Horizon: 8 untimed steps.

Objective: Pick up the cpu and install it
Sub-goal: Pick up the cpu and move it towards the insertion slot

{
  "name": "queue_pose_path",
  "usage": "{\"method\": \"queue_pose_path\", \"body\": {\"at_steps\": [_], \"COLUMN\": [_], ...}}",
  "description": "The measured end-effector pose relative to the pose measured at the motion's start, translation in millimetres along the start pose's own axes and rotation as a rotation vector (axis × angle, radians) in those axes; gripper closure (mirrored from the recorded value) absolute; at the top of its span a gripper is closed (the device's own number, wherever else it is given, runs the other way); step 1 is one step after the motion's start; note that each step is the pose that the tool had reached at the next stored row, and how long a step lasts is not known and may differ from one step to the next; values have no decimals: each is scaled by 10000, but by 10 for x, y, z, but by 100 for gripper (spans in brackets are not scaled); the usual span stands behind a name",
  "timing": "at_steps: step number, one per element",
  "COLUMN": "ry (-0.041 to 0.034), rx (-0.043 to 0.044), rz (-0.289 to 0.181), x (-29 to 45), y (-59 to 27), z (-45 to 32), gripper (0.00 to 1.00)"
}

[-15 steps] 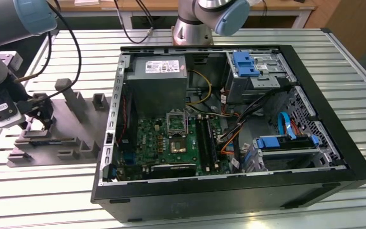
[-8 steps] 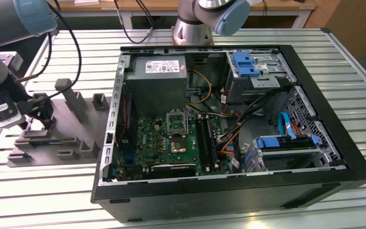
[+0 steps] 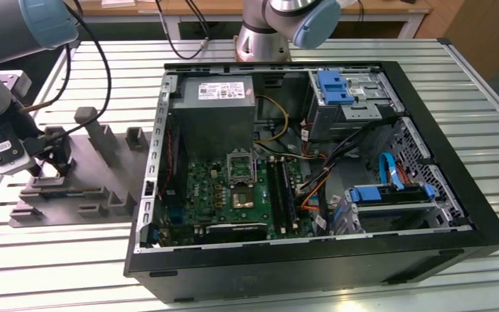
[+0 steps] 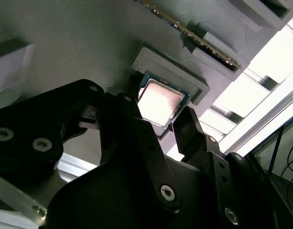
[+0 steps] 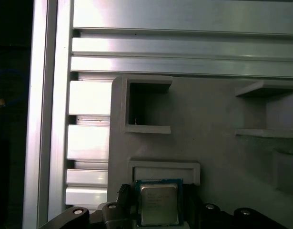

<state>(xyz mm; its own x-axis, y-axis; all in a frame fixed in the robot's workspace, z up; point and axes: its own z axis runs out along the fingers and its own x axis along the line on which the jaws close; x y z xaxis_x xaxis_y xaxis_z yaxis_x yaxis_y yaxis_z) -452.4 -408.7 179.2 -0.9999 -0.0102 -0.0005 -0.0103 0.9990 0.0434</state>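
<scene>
Step in hand: the pick. The gripper (image 4: 160, 112) is down on the grey parts holder (image 3: 102, 188), which sits on the bench at the exterior view's left, beside the open pc case (image 3: 319, 270).

The cpu (image 5: 158, 205) lies flat, metal top up, in its shallow pocket on the holder. In both wrist views the gripper brackets it on two opposite sides. I can't tell if it's clamped on the chip or just beside its edges. The chip looks seated, not lifted.

The socket (image 3: 241, 164) on the motherboard (image 3: 206, 188) looks empty and is well apart to the exterior view's right, so the install isn't started.

My read: the grab needs even pressure on both edges, then a straight lift clear of the pocket rim. Any tilt could jam a corner.
</scene>
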Motion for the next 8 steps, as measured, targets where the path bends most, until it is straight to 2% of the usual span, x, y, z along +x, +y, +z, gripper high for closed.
{"method": "queue_pose_path", "body": {"at_steps": [8], "ry": [1], "rx": [0], "rz": [0], "x": [-1], "y": [1], "z": [-15], "gripper": [44]}}
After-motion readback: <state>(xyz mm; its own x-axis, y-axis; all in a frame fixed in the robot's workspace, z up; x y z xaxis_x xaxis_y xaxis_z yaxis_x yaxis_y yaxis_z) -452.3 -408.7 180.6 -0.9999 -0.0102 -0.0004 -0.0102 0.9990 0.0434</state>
